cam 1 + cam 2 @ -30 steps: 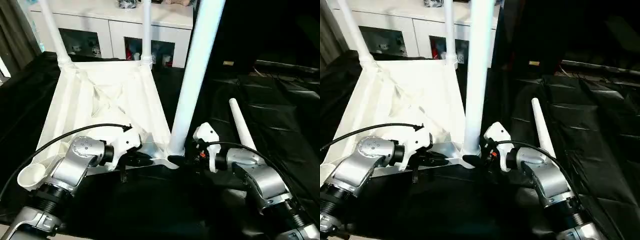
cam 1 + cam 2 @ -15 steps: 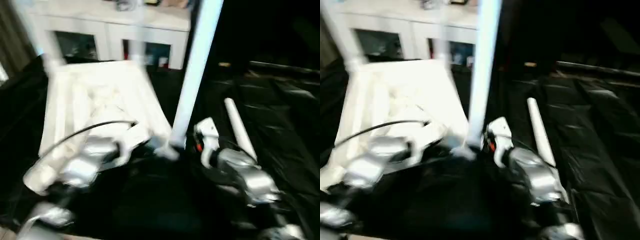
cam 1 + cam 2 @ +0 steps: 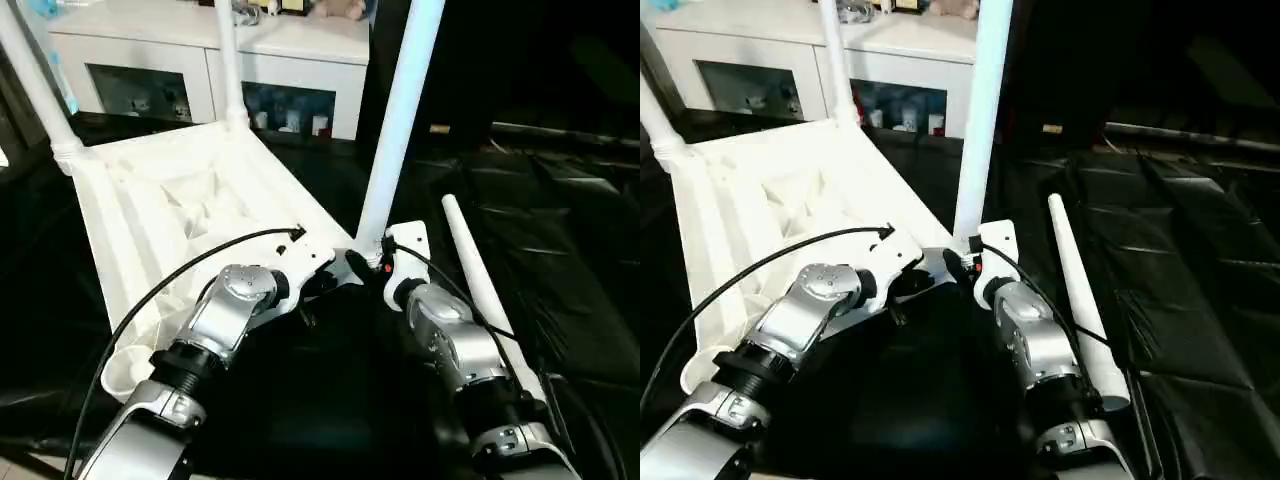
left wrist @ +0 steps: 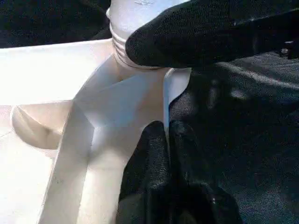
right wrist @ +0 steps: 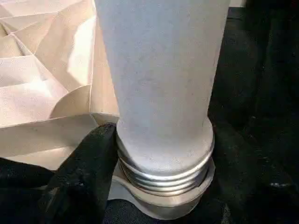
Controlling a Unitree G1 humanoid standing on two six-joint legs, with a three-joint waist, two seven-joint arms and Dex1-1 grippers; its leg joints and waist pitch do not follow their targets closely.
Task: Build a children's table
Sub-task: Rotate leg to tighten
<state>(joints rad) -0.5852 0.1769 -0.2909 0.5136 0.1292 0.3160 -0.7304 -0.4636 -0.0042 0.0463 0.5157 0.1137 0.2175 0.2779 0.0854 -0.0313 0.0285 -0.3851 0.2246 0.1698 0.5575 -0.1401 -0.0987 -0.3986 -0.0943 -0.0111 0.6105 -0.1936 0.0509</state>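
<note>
The children's table lies upside down: its white ribbed tabletop (image 3: 150, 210) has two legs (image 3: 228, 60) standing in the far corners. A third leg (image 3: 400, 120) stands upright in the near right corner socket. My right gripper (image 3: 368, 262) is closed around this leg's threaded base (image 5: 163, 168), one finger (image 5: 88, 172) pressed against it. My left gripper (image 3: 318, 284) is shut on the tabletop's thin rim (image 4: 164, 102) just beside that socket. A fourth leg (image 3: 480, 290) lies loose on the black cloth to my right. The near left socket (image 3: 125, 372) is empty.
A white cabinet (image 3: 300, 40) with glass doors stands behind the tabletop. Black cloth (image 3: 560, 250) covers the work surface all around. A black cable (image 3: 170, 275) arcs over my left forearm.
The whole picture has shifted, so the camera moved. The tabletop now lies turned against the cabinet, its near end swung to the right. Both grippers stay at the near right corner.
</note>
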